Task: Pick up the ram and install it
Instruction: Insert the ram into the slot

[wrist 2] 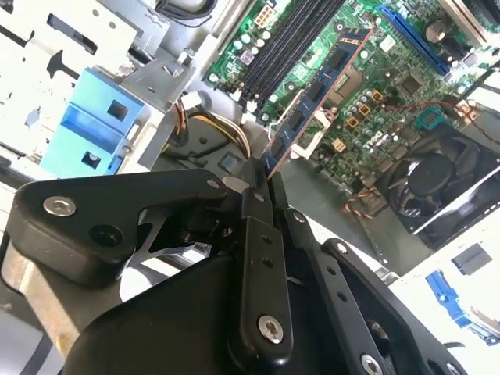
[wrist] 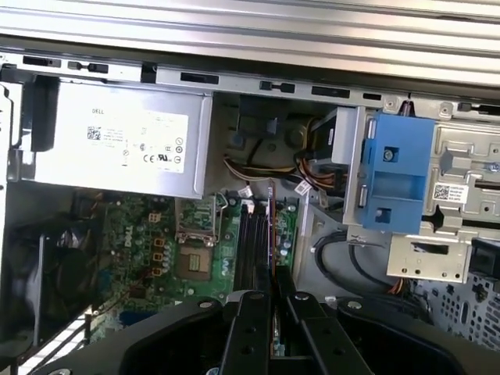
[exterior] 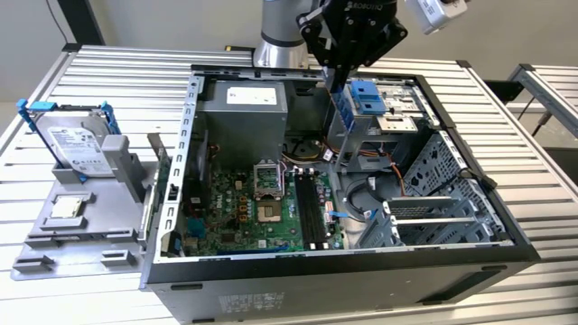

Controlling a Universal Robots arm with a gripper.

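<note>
Right, pinched tight in the black gripper (wrist 2: 262, 183): thin dark blue-green ram stick (wrist 2: 319, 94), light, stiff, fragile; best held at edges.

A bench (exterior: 118, 74) of ribbed, silvery metal slats fills most of the exterior view, its grooves running across the frame. Along the upper edge behind it is a plain pale-grey wall (exterior: 172, 20), with a dark upright post (exterior: 81, 20) at upper left. At the right edge, a second slatted bench (exterior: 553, 84) stands apart across a dark gap. The light is soft and even.
</note>
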